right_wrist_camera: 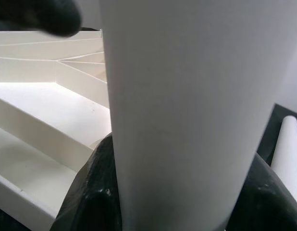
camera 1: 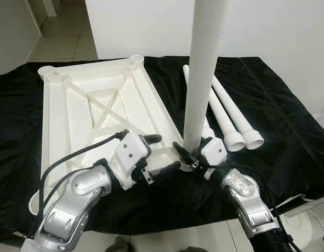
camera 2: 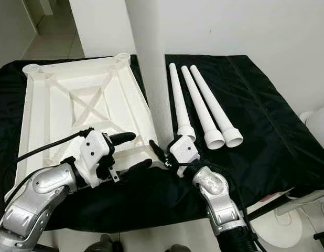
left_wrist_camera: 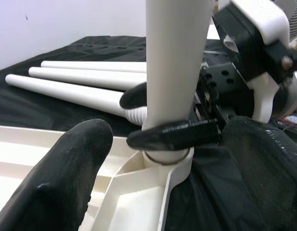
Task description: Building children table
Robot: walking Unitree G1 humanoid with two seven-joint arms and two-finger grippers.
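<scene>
The white ribbed plastic tabletop (camera 1: 99, 110) lies upside down on the black cloth (camera 1: 267, 105). The left gripper (camera 1: 151, 157) hovers over its near edge, jaws spread. The right gripper (camera 1: 186, 156) pinches the upright white plastic leg (camera 1: 203, 73) at the corner socket (left_wrist_camera: 175, 161). Three loose white legs (camera 2: 204, 105) lie rightward.

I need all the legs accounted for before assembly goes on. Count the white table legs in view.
4. One upright leg stands in the near corner socket of the upturned tabletop, clamped by the right gripper. Three loose legs lie side by side on the black cloth.
</scene>
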